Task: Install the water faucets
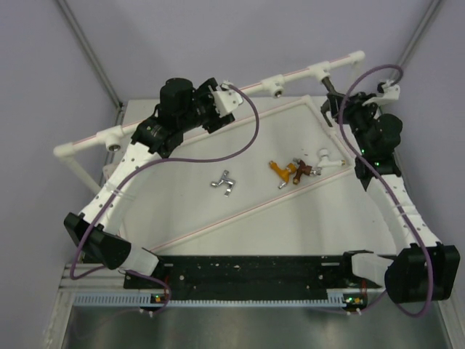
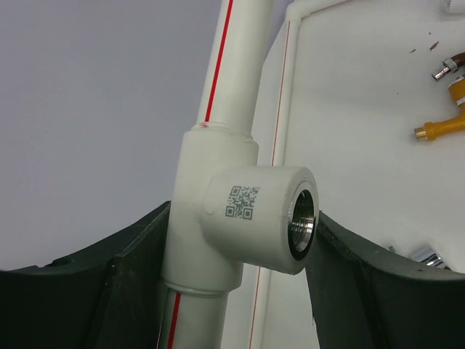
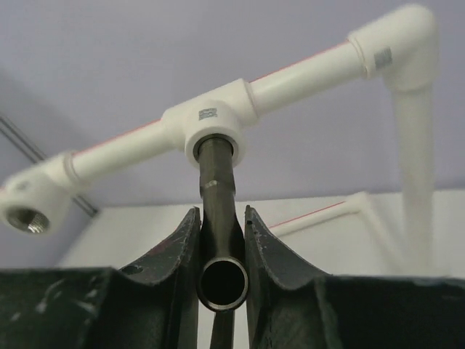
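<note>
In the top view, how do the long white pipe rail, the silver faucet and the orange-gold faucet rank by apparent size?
1. white pipe rail: by far the largest.
2. silver faucet and orange-gold faucet: they look about alike, so I do not rank them.

Left wrist view: we're getting only scraps at the right edge. The orange-gold faucet (image 2: 442, 127) is being cropped mid-body. The reddish-brown faucet (image 2: 449, 64) is showing just a tip. The silver faucet (image 2: 426, 254) is peeking over a finger of the left claw (image 2: 243, 218), which is clamped round the QR socket (image 2: 251, 243).

Right wrist view: the dark grey faucet (image 3: 218, 196) is running off the bottom edge. Its far end is vanishing inside the tee socket (image 3: 211, 138), so we're not reading how deep it's sitting. The end socket (image 3: 25, 211) is coming through blurred.

Top view: the white faucet (image 1: 328, 158) is blending into the table (image 1: 182, 211); we're not resolving its shape.
</note>
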Controlling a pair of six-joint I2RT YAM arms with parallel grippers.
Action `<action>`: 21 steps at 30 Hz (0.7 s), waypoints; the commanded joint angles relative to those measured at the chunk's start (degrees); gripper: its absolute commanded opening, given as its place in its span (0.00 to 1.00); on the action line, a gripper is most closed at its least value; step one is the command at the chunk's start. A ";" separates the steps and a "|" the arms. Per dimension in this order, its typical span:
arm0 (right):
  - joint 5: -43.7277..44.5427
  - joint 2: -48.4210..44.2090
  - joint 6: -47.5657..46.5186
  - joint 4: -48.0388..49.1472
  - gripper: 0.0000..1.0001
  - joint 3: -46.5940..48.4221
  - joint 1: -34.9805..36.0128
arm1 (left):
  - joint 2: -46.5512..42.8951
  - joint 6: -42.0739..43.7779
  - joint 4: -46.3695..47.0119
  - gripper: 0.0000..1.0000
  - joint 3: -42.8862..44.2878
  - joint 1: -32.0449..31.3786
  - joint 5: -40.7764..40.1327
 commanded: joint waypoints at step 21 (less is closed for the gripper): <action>18.03 -7.08 80.28 18.22 0.98 -14.38 1.94 | 1.95 -1.44 -0.60 0.70 2.49 -0.98 3.40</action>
